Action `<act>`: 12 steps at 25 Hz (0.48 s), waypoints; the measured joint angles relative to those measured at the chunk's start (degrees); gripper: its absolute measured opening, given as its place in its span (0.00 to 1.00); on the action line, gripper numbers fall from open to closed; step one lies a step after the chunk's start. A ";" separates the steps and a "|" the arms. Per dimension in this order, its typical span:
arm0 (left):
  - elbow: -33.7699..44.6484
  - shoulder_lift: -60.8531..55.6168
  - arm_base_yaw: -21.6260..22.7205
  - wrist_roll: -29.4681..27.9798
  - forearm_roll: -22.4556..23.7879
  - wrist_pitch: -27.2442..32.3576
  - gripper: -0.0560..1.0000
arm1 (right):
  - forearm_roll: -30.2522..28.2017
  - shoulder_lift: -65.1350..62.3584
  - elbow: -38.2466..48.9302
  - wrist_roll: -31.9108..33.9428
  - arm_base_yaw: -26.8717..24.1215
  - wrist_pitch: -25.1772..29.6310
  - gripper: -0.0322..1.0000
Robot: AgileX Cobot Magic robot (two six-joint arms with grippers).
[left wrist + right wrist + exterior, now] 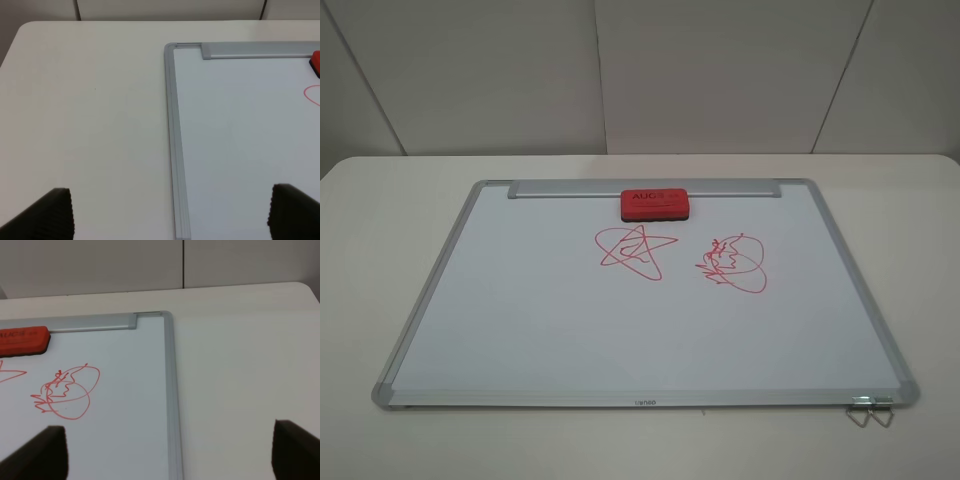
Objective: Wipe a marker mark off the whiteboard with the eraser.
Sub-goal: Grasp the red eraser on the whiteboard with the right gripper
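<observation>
The whiteboard (pixel 520 320) lies flat on the table, silver-framed, its tray strip (pixel 570 189) along the far edge. The red eraser (pixel 655 204) rests on the board against that strip, also visible in the right wrist view (pixel 22 341) and as a sliver in the left wrist view (pixel 315 62). The star-shaped marker mark (pixel 635 251) sits just in front of the eraser. Neither arm shows in the high view. My left gripper (pixel 170 215) is open over the board's left frame (pixel 172 140). My right gripper (pixel 170 455) is open over the right frame (pixel 170 390). Both hold nothing.
A rounder red scribble of ovals (pixel 735 264) lies right of the star, seen too in the right wrist view (pixel 67 392). Metal hanger clips (pixel 870 410) stick out at the board's near right corner. White table (pixel 380 230) surrounds the board; a pale wall stands behind.
</observation>
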 joint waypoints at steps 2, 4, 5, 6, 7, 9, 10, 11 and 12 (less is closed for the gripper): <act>0.00 0.00 0.00 0.00 0.00 0.00 0.79 | 0.00 0.00 0.00 0.00 0.00 0.00 0.73; 0.00 0.00 0.00 0.00 0.00 0.00 0.79 | 0.00 0.00 0.00 0.00 0.00 0.00 0.73; 0.00 0.00 0.00 0.00 0.00 0.00 0.79 | 0.00 0.00 0.00 0.00 0.00 0.00 0.73; 0.00 0.00 0.00 0.00 0.00 0.00 0.79 | 0.00 0.00 0.00 0.00 0.00 0.00 0.73; 0.00 0.00 0.00 0.00 0.00 0.00 0.79 | 0.00 0.00 0.00 0.00 0.00 0.00 0.73; 0.00 0.00 0.00 0.00 0.00 0.00 0.79 | 0.00 0.00 0.00 0.00 0.00 0.00 0.73; 0.00 0.00 0.00 0.00 0.00 0.00 0.79 | 0.00 0.00 0.00 0.00 0.00 0.00 0.73; 0.00 0.00 0.00 0.00 0.00 0.00 0.79 | 0.00 0.00 0.00 0.00 0.00 0.00 0.73; 0.00 0.00 0.00 0.00 0.00 0.00 0.79 | 0.00 0.00 0.00 0.00 0.00 0.00 0.73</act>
